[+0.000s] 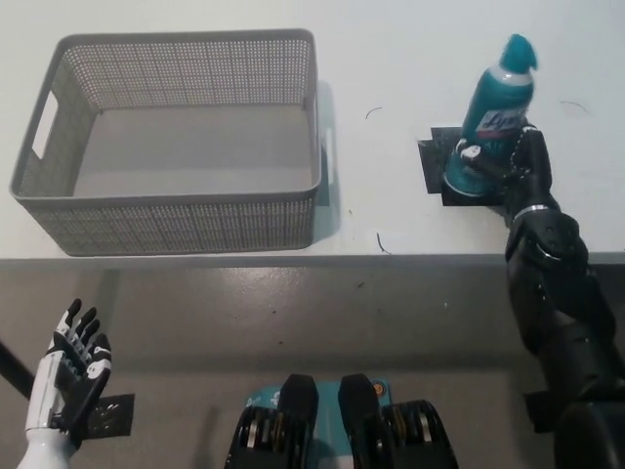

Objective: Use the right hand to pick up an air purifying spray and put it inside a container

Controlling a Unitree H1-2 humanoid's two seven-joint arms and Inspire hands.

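A teal air purifying spray can with a teal cap stands on a black square mark at the table's right side, tilted slightly to the right. My black right hand is wrapped around its lower half, fingers closed on the can. The can's base still looks to be on the mark. A grey mesh basket sits at the table's left, with nothing in it. My white left hand rests open at the lower left, below the table edge.
The white table's front edge runs across the middle of the view. Bare table surface separates the basket from the can. Black tape marks lie on the grey floor at the lower left and lower right.
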